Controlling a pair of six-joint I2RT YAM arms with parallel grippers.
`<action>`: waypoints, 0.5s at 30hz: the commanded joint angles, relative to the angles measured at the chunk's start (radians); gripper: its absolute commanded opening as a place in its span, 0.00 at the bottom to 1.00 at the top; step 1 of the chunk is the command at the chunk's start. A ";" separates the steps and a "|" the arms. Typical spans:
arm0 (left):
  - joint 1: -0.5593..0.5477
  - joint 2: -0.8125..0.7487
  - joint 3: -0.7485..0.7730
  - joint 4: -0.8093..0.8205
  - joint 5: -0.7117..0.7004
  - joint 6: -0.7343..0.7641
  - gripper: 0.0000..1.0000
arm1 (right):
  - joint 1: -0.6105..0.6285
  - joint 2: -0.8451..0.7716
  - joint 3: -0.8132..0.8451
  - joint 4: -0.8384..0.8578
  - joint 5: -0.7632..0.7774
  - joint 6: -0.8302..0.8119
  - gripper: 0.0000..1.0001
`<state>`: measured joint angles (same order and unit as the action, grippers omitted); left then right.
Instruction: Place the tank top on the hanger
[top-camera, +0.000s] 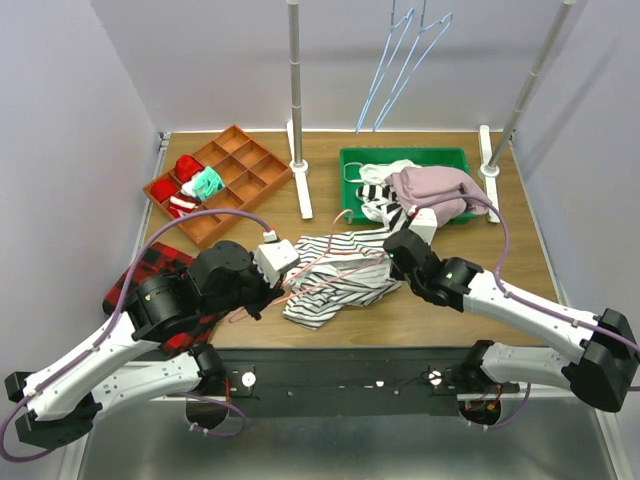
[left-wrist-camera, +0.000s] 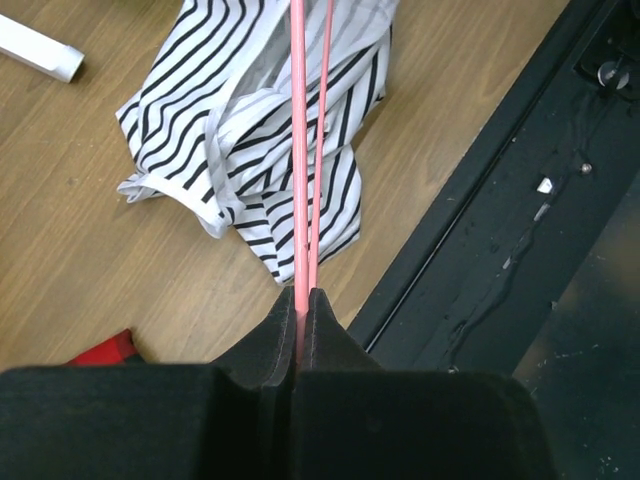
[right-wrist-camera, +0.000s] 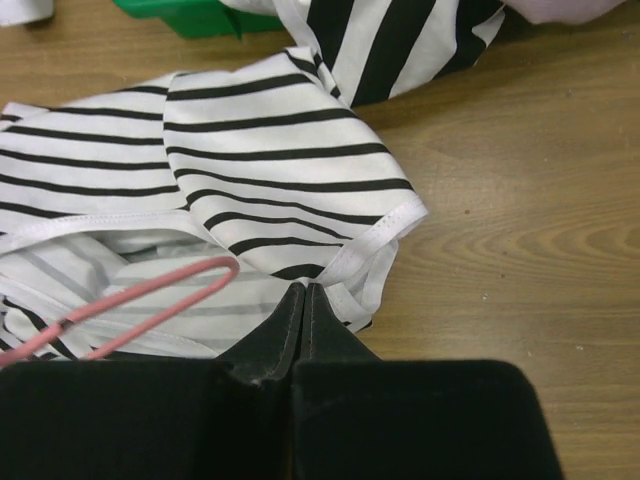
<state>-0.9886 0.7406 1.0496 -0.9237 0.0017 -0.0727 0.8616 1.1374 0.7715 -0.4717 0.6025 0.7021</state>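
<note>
The tank top (top-camera: 335, 275) lies crumpled on the wooden table between the arms; it also shows in the left wrist view (left-wrist-camera: 200, 130) and the right wrist view (right-wrist-camera: 260, 140). The pink-red wire hanger (top-camera: 320, 272) lies low across it, and one rounded end sits inside the cloth opening (right-wrist-camera: 150, 290). My left gripper (top-camera: 258, 297) is at the tank top's left side, shut on the hanger's wires (left-wrist-camera: 299, 150), with the jaws tight (left-wrist-camera: 302, 295). My right gripper (top-camera: 395, 258) is at the tank top's right edge, its tips (right-wrist-camera: 304, 288) closing on the white hem.
A green tray (top-camera: 350, 160) at the back holds a bold striped garment (top-camera: 378, 200) and a mauve garment (top-camera: 440, 190). An orange compartment box (top-camera: 235, 150) stands back left. A red plaid cloth (top-camera: 150, 265) lies under the left arm. Light blue hangers (top-camera: 400, 60) hang between two rack poles (top-camera: 296, 90).
</note>
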 joint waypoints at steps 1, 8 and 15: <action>-0.018 0.012 0.010 0.003 0.038 0.001 0.00 | -0.010 -0.019 0.052 -0.036 0.045 -0.018 0.04; -0.022 0.088 0.016 0.029 0.032 0.008 0.00 | -0.010 -0.041 0.087 -0.013 -0.016 -0.032 0.02; -0.022 0.204 -0.022 0.216 0.044 -0.019 0.00 | -0.009 -0.083 0.132 -0.001 -0.067 -0.053 0.01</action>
<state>-1.0054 0.9043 1.0485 -0.8719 0.0166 -0.0738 0.8570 1.0973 0.8509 -0.4732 0.5735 0.6704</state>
